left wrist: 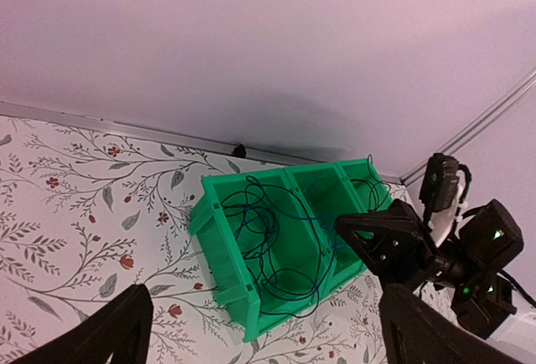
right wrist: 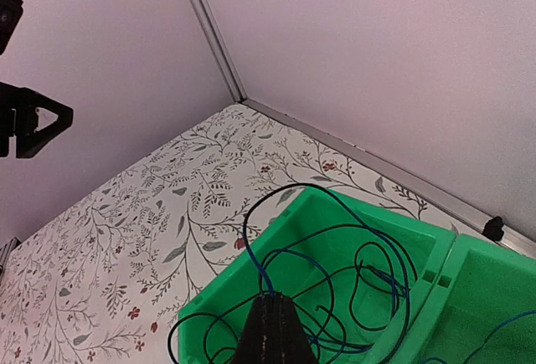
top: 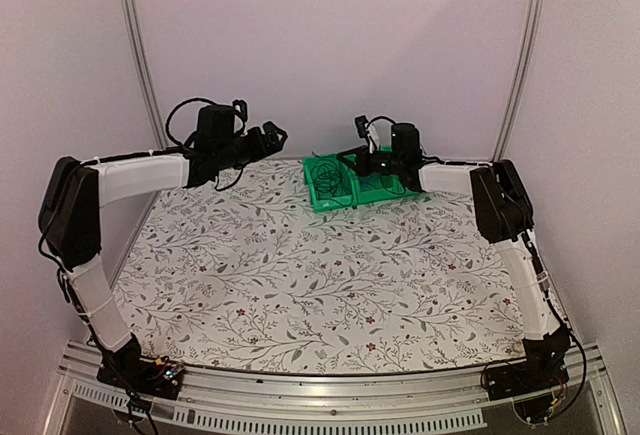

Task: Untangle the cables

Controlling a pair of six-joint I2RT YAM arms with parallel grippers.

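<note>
Cables [left wrist: 270,228]: one blue strand we can trace plus black strands; we can't resolve the black count in the tangle. All are looped loosely inside the green bin [left wrist: 224,257] at the far edge of the floral-patterned table [top: 300,285], slightly right of centre. One bin, split by dividers; we see at least two compartments, exact number unclear. Most loops sit in the left-hand compartment as the overhead camera shows it. Some strands cross the divider into the next one, and a bit of blue shows in the neighbouring compartment in the right wrist view. Two arms, two grippers. Right gripper [right wrist: 272,299] is over the bin, fingers closed tight, tips nearly level above the tangle with blue and black strands running right into them, so we read it as pinching the cables. One loop arcs up over the bin's far rim. The right gripper's body covers the bin's right end in the left wrist view. Left gripper [left wrist: 264,318] hangs up and to the left of the bin, not touching it, fingers [left wrist: 117,330] spread wide, nothing between them. Around: plain walls [top: 330,35], two metal frame posts [top: 135,55], one small black piece [left wrist: 239,150] at the wall base behind the bin.
</note>
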